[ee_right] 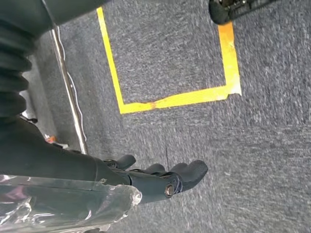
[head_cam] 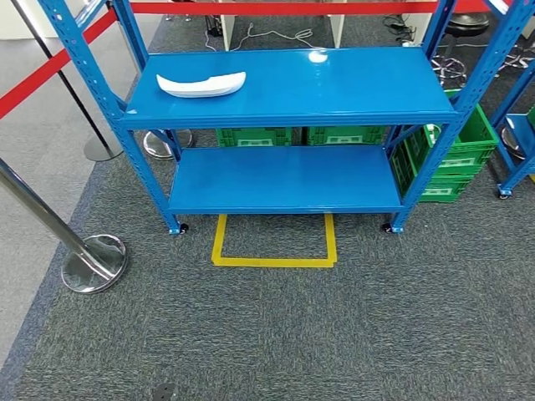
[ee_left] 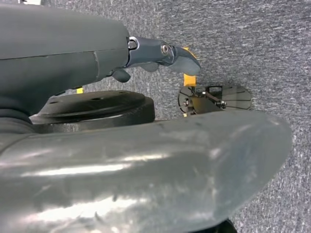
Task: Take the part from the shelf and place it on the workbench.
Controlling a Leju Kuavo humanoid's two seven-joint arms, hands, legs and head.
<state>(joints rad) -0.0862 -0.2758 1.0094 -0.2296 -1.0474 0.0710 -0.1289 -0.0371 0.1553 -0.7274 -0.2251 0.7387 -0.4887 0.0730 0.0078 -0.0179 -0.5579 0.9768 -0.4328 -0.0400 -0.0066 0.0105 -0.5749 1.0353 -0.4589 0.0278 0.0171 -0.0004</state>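
Note:
A long white curved part lies on the left end of the top level of the blue shelf, straight ahead in the head view. My left hand hangs over the grey carpet, its dark fingers stretched out and holding nothing. My right hand also hangs low above the carpet, fingers extended and apart, with nothing in them. Both hands are well away from the shelf and the part.
A yellow tape square marks the carpet in front of the shelf. Green crates stand behind and beside the shelf's lower level. A chrome stanchion base and red barrier tape are on the left. Another blue shelf stands at the right edge.

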